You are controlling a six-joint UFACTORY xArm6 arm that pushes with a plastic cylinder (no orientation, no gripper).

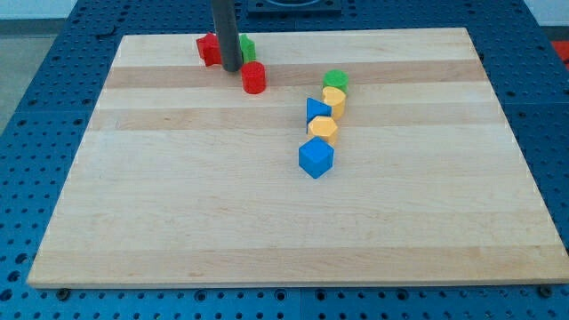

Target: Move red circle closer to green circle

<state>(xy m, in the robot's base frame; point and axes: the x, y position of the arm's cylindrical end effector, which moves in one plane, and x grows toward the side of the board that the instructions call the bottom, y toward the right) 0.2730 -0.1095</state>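
The red circle, a short red cylinder, stands on the wooden board near the view's top, left of centre. The green circle stands to its right, at the top of a short column of blocks. My tip touches the board just left of the red circle, close to it; I cannot tell if they touch. The dark rod rises from there out of the view's top.
A red star-like block lies left of the rod and a green block peeks out right of it. Below the green circle sit a yellow block, a blue triangle, a yellow hexagon and a blue block.
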